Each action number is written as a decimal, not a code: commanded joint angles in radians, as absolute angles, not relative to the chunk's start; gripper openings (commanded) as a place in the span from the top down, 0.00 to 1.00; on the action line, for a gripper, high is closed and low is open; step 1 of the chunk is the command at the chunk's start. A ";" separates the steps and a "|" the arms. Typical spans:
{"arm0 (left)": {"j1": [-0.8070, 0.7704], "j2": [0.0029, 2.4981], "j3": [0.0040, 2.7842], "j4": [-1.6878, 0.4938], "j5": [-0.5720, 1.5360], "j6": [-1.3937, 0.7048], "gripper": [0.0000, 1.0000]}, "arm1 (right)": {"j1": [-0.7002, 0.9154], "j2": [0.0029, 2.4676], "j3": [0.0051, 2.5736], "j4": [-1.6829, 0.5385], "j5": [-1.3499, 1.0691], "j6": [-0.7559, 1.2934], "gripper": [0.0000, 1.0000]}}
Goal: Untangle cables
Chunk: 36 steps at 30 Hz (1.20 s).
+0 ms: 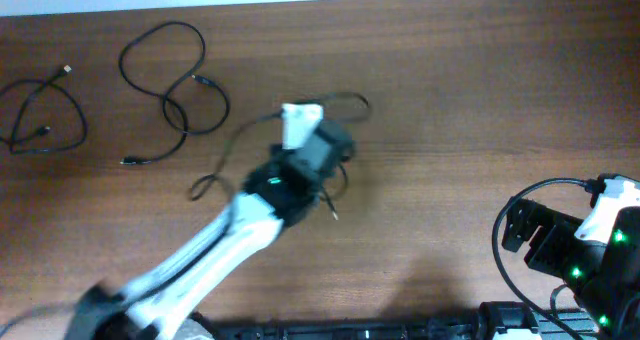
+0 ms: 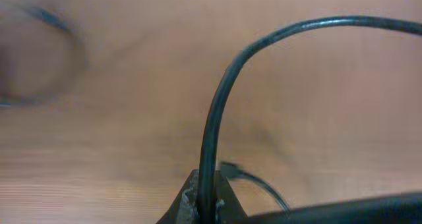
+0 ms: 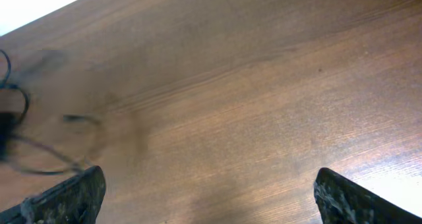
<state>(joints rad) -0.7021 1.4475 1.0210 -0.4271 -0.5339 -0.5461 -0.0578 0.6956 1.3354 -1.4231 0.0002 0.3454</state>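
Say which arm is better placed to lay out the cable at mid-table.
Left. The left hand is shut on that cable, directly over it. The right hand hangs open above bare table at the far right, away from it.

The wood table (image 1: 470,90) carries three separate black cables (image 1: 170,104).

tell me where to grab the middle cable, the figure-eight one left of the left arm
Grip the middle cable on its straight tail near the lower plug end. That stretch lies flat, clear of its own loops, so come straight down with the jaws across the cord. The left gripper is shut on the third cable and must let go first.
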 commanded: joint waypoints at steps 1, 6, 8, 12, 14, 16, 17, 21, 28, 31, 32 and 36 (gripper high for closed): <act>-0.510 1.184 1.029 -0.508 -0.690 -0.545 1.00 | -0.054 0.696 1.345 -1.422 0.012 0.357 0.02; 0.104 0.947 1.028 -0.678 -0.672 -0.548 1.00 | -0.054 0.696 1.345 -1.417 0.012 0.357 0.02; 0.395 0.996 1.028 -0.686 -0.493 -0.586 1.00 | -0.054 0.696 1.345 -1.417 0.012 0.357 0.02; 0.713 1.202 1.028 -0.682 -0.300 -0.642 1.00 | -0.054 0.696 1.345 -1.417 0.012 0.357 0.02; 0.823 1.357 1.028 -0.642 -0.213 -0.648 1.00 | -0.054 0.696 1.345 -1.416 0.012 0.357 0.02; 0.893 1.514 1.028 -0.548 -0.110 -0.647 1.00 | -0.054 0.696 1.345 -1.414 0.007 0.357 0.02; 0.920 1.591 1.028 -0.487 -0.084 -0.646 1.00 | -0.054 0.696 1.345 -1.418 0.005 0.357 0.02; 0.977 1.746 1.028 -0.447 -0.085 -0.648 0.95 | -0.054 0.696 1.345 -1.417 0.004 0.357 0.02; 0.987 1.699 1.101 -0.357 0.369 -0.673 0.01 | -0.054 0.696 1.345 -1.418 -0.010 0.357 0.02; 0.987 1.586 1.125 -0.416 0.445 -0.770 0.01 | -0.054 0.696 1.345 -1.418 -0.010 0.356 0.02; 0.987 1.540 1.125 -0.434 0.436 -0.770 0.01 | -0.054 0.696 1.345 -1.418 -0.010 0.356 0.02; 0.986 1.318 1.125 -0.438 0.407 -0.770 0.01 | -0.054 0.696 1.345 -1.418 -0.010 0.356 0.02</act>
<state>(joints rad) 0.9840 1.4338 1.1038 -0.4381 0.4118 -0.7578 -0.0578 0.6971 1.3373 -1.4181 -0.0044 0.3592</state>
